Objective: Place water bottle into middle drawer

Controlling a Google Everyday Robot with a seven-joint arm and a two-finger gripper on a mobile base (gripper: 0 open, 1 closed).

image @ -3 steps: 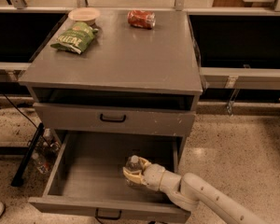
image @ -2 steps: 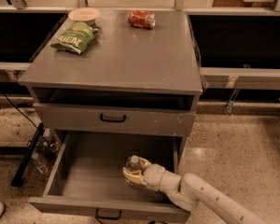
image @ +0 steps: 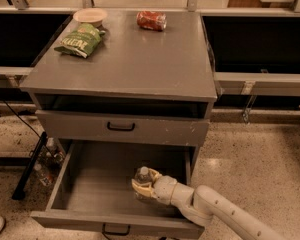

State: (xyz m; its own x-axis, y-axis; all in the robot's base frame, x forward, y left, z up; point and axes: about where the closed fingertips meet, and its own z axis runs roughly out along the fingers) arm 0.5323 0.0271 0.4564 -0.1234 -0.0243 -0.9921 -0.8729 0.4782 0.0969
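Almost nothing has moved since a second ago: the gripper (image: 141, 186) sits in the same spot inside the open drawer (image: 90, 184), toward its right side and nearer its front wall than its back. Its pale fingers are opening around the water bottle (image: 142, 174), which stands roughly upright with its white cap on top, low over the drawer's bare floor. Whether the base already rests on that floor cannot be told.

The step in hand looks like the release. To do it well, I would settle the bottle until its base bears flat on the drawer floor, and spread the fingers only enough to free the ribbed sides, so the light bottle does not tip. The arm enters over the drawer's front right corner, so the retreat should follow the same line. Rise gently, keeping clear of the drawer's right wall and the closed drawer front (image: 121, 126) above its back.
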